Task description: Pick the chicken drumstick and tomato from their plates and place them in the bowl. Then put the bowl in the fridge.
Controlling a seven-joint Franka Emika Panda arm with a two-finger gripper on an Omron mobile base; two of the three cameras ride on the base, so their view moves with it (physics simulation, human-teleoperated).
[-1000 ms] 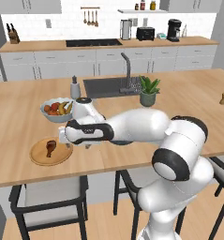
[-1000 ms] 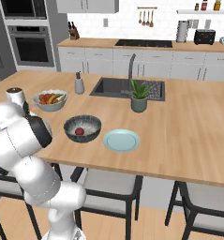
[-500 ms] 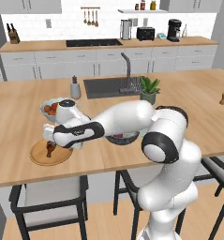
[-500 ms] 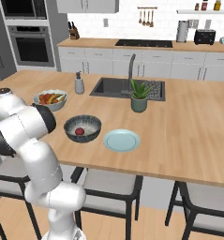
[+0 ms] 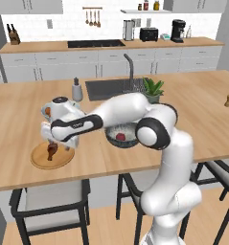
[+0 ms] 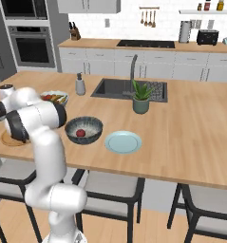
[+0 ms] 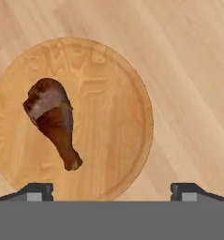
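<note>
The gripper, fingers spread wide, is poised above the wooden plate near the worktop's front edge; the chicken drumstick lies on it. No legible writing is seen.

I count one chicken drumstick, one tomato, two plates — a wooden plate and a light-blue plate — and one dark bowl on my bench.

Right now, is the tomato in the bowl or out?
In. The tomato lies inside the dark bowl; the blue plate beside it is bare.
</note>
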